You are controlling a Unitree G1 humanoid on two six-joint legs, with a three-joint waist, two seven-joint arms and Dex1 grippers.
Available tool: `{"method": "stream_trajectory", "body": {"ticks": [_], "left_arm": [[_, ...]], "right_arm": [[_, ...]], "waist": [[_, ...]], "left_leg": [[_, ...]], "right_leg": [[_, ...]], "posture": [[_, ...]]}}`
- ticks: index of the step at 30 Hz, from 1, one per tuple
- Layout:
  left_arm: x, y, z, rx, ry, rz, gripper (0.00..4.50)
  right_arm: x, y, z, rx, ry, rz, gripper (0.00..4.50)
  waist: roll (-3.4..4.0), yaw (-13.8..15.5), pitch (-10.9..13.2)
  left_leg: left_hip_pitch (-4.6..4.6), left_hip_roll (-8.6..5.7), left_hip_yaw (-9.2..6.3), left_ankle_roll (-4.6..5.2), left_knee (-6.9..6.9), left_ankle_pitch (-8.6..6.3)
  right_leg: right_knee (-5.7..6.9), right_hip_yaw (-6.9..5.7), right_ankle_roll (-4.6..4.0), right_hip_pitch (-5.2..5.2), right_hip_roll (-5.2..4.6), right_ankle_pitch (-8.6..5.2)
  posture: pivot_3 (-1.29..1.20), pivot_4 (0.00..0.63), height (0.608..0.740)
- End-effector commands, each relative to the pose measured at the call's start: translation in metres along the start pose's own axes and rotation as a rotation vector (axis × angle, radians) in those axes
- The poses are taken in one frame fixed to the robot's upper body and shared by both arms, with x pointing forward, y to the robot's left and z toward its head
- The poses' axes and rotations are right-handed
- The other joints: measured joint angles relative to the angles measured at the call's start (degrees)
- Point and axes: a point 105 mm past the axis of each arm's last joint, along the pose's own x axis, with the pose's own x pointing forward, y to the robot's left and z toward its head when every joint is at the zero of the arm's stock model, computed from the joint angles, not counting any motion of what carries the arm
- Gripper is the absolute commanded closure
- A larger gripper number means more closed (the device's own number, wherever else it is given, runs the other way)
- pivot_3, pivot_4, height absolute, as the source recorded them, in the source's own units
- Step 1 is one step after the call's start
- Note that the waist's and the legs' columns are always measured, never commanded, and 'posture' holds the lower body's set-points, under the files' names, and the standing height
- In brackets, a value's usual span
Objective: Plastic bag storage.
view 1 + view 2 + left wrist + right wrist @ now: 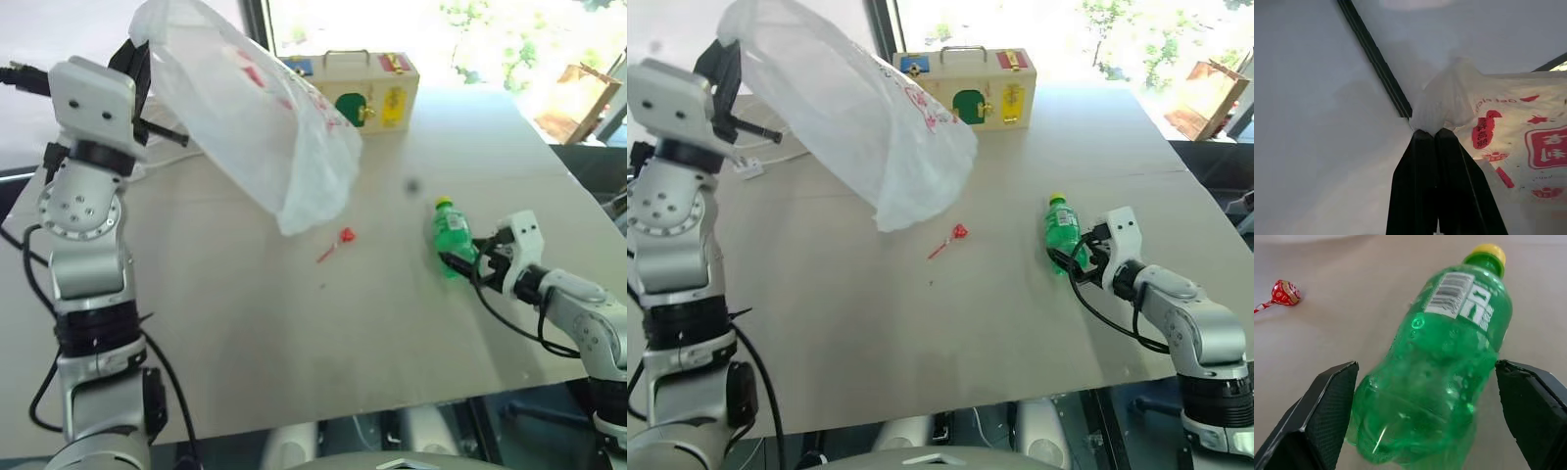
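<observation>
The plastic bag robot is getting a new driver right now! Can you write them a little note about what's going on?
Left gripper: shut on a pinched edge of the plastic bag, holding it up above the table.
Right gripper: open, fingers either side of the lying green bottle, not gripping it.
Also on the table: a red lollipop and a yellow toy case at the back.
Done: bag lifted.
Left: nothing is in the bag yet; probably grasp the bottle next, and storing the bag is not yet done.

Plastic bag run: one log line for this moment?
left gripper: shut on plastic bag, held above table | right gripper: open, straddling green bottle | lollipop: on table
</observation>
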Motion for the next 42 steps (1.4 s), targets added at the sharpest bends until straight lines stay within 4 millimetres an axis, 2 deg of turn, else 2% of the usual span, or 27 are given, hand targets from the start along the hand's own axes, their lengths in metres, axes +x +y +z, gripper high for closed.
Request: {"method": "stream_trajectory", "body": {"ticks": [1,3,5,8,9,11,12,14,17,18,20,22,25,27,30,32,35,39,42], "left_arm": [[-0.034,-0.034,0.012,-0.106,0.012,-0.146,4.48],[-0.063,-0.068,0.012,-0.32,0.089,-0.256,4.48],[-0.084,-0.088,0.01,-0.448,0.164,-0.323,4.48],[-0.113,-0.106,0.006,-0.678,0.276,-0.355,4.48],[-0.121,-0.109,0.007,-0.745,0.296,-0.362,4.5],[-0.134,-0.107,0.003,-0.853,0.337,-0.343,4.5],[-0.139,-0.103,0.001,-0.893,0.341,-0.324,4.5],[-0.149,-0.094,-0.007,-0.943,0.371,-0.273,4.5],[-0.158,-0.078,-0.009,-1.077,0.338,-0.193,4.5],[-0.159,-0.072,-0.008,-1.121,0.318,-0.162,4.5],[-0.159,-0.056,-0.007,-1.202,0.264,-0.093,4.5],[-0.16,-0.048,-0.003,-1.321,0.22,-0.064,4.5],[-0.164,-0.055,0.003,-1.416,0.232,-0.117,4.5],[-0.163,-0.06,0.008,-1.462,0.231,-0.141,4.5],[-0.158,-0.066,0.017,-1.539,0.208,-0.168,4.5],[-0.153,-0.071,0.024,-1.581,0.186,-0.19,4.5],[-0.148,-0.08,0.033,-1.626,0.173,-0.238,4.5],[-0.148,-0.092,0.047,-1.666,0.173,-0.299,4.5],[-0.155,-0.102,0.06,-1.697,0.187,-0.359,4.5]], "right_arm": [[0.001,0.001,-0.003,-0.025,0.059,-0.009,0.0],[0.004,0.001,-0.007,-0.043,0.082,-0.011,0.0],[0.009,0.0,-0.009,-0.041,0.095,-0.016,0.0],[0.015,-0.002,-0.012,-0.046,0.114,-0.028,0.0],[0.016,-0.003,-0.012,-0.051,0.109,-0.034,0.5],[0.018,-0.006,-0.005,-0.062,0.072,-0.042,1.22],[0.018,-0.008,-0.001,-0.069,0.052,-0.049,1.38],[0.019,-0.007,0.011,-0.099,-0.017,-0.032,1.38],[0.02,0.001,0.025,-0.124,-0.109,0.028,1.38],[0.02,0.006,0.031,-0.129,-0.145,0.061,1.38],[0.012,0.031,0.046,-0.115,-0.239,0.221,1.38],[0.001,0.059,0.057,-0.091,-0.297,0.402,1.38],[-0.013,0.087,0.069,-0.06,-0.325,0.579,1.38],[-0.022,0.106,0.076,-0.052,-0.319,0.697,1.38],[-0.029,0.132,0.072,-0.092,-0.234,0.856,1.38],[-0.02,0.143,0.061,-0.143,-0.144,0.907,1.38],[0.002,0.149,0.05,-0.215,-0.061,0.906,1.38],[0.027,0.161,0.052,-0.25,-0.031,0.926,1.38],[0.078,0.158,0.065,-0.221,-0.028,0.754,1.38]], "waist": [[0.01,0.11,-0.01],[0.03,-0.16,-0.02],[-0.08,-0.1,0.02],[-0.09,-0.14,0.02],[-0.09,-0.13,0.02],[-0.08,-0.21,0.01],[-0.08,-0.23,0.02],[-0.08,-0.16,0.02],[-0.01,-0.2,0.06],[0.01,-0.18,0.08],[0.01,-0.21,0.1],[0.05,-0.28,0.11],[0.06,-0.25,0.1],[0.06,-0.26,0.11],[0.05,-0.06,0.11],[0.01,-0.13,0.08],[0.01,-0.28,0.08],[0.02,-0.55,0.09],[0.0,-1.58,0.08]], "left_leg": [[-0.01,-0.02,-0.01,0.04,0.0,-0.02],[0.02,0.0,0.07,0.09,-0.01,-0.06],[0.02,0.02,0.13,0.13,-0.01,-0.09],[-0.01,0.05,0.02,0.13,0.0,-0.09],[0.04,0.07,0.03,0.13,0.0,-0.09],[0.09,0.08,0.04,0.13,0.0,-0.08],[0.11,0.08,0.04,0.13,0.01,-0.08],[0.1,0.08,0.04,0.13,0.04,-0.08],[0.07,0.07,0.07,0.13,0.07,-0.08],[0.05,0.06,0.1,0.13,0.07,-0.08],[-0.11,0.07,0.08,0.13,0.06,-0.09],[-0.33,0.09,0.04,0.14,0.04,-0.09],[-0.8,0.08,-0.04,0.13,0.06,-0.07],[-0.8,0.07,-0.02,0.14,0.09,-0.08],[-0.82,0.04,-0.04,0.14,0.09,-0.08],[-0.81,0.04,-0.05,0.14,0.11,-0.08],[-0.76,0.05,-0.06,0.14,0.11,-0.08],[-0.78,0.01,-0.02,0.12,0.13,-0.06],[-0.78,-0.06,0.04,0.09,0.13,-0.05]], "right_leg": [[0.01,-0.05,-0.12,0.0,-0.07,-0.07],[-0.04,0.0,-0.13,0.01,-0.12,-0.08],[-0.04,0.05,-0.12,0.0,-0.16,-0.08],[-0.04,-0.05,-0.21,-0.02,-0.1,-0.13],[-0.02,-0.04,-0.22,-0.01,-0.07,-0.14],[0.01,-0.03,-0.22,0.0,-0.07,-0.14],[0.02,-0.02,-0.21,0.0,-0.07,-0.15],[0.02,-0.02,-0.21,-0.01,-0.07,-0.15],[0.02,0.0,-0.21,-0.04,-0.08,-0.16],[0.02,0.02,-0.21,-0.08,-0.08,-0.15],[0.02,0.01,-0.23,-0.24,-0.07,-0.15],[0.03,0.01,-0.24,-0.45,0.0,-0.15],[0.06,0.01,-0.06,-0.88,0.03,-0.03],[0.04,0.01,-0.1,-0.87,0.03,-0.06],[0.0,-0.01,-0.24,-0.86,0.0,-0.14],[0.0,-0.02,-0.25,-0.84,-0.01,-0.14],[0.04,-0.02,-0.26,-0.84,0.02,-0.14],[0.06,0.02,-0.27,-0.86,0.05,-0.13],[0.05,0.07,-0.27,-0.87,0.1,-0.13]], "posture": [[0.0,0.15,0.74],[0.0,0.15,0.74],[0.0,0.15,0.74],[0.0,0.15,0.74],[0.0,0.15,0.74],[0.0,0.15,0.74],[0.0,0.15,0.74],[0.0,0.15,0.74],[0.0,0.15,0.74],[0.0,0.15,0.74],[0.0,0.15,0.74],[0.0,0.15,0.74],[0.0,0.15,0.74],[0.0,0.15,0.74],[0.0,0.15,0.74],[0.0,0.15,0.74],[0.0,0.15,0.74],[0.0,0.15,0.74],[0.0,0.15,0.74]]}}
